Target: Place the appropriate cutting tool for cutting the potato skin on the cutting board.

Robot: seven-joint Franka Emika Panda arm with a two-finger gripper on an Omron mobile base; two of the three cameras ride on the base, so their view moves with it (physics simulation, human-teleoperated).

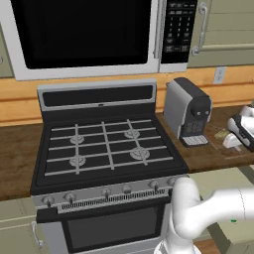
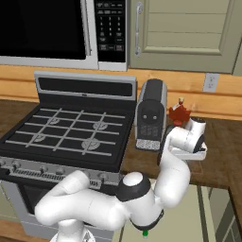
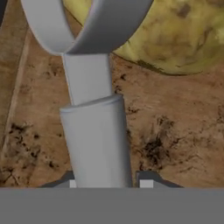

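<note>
One grey cutting tool (image 3: 94,131) up close in the hand view, handle running up from 6 o'clock between the two dark fingertips (image 3: 146,179) of the gripper (image 3: 107,181), loop head at 12 o'clock. Fingertips set narrow, just beside the handle on either side; whether touching it or slightly clear, cannot tell. Behind the loop, at 1 o'clock, the yellowish potato (image 3: 175,39), lying on the reddish-brown grained cutting board (image 3: 175,131) that runs under both. Whether tool rests on board or hangs just above, cannot tell. In the left base view, gripper (image 1: 238,136) at 3 o'clock over the board (image 1: 218,141) on the wooden bench (image 1: 20,149), just right of the coffee machine (image 1: 188,113). In the right base view, hand (image 2: 191,139) low beside the coffee machine (image 2: 151,113), stove (image 2: 71,130) at 9 o'clock.
</note>
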